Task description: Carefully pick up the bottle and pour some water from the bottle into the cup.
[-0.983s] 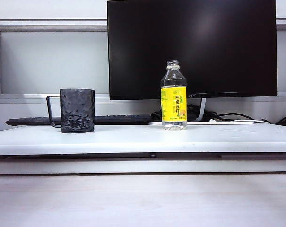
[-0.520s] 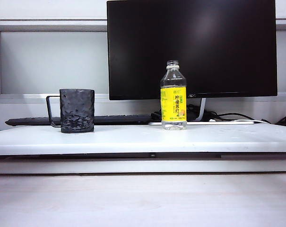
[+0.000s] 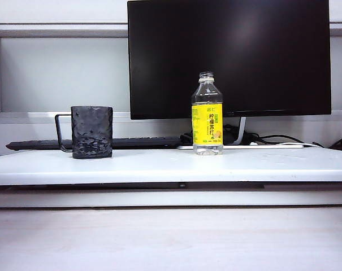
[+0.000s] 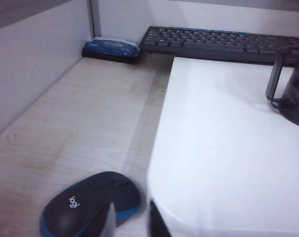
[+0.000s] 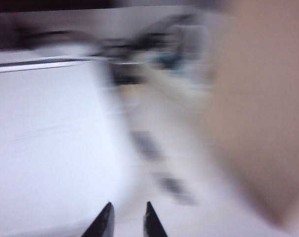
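The bottle (image 3: 207,114) is small, clear plastic with a yellow label and no cap. It looks light, thin-walled and easy to spill, so I would grip the label gently. It stands right of the cup (image 3: 91,131). The left gripper (image 4: 131,222) is closed on nothing beside a mouse (image 4: 90,203). The right gripper (image 5: 126,219), blurred, is narrow and empty.

Neither arm shows in the exterior view. The left hand (image 4: 132,222) has its tips close together, empty; the right hand (image 5: 127,219) is narrowly parted, empty, blurred.
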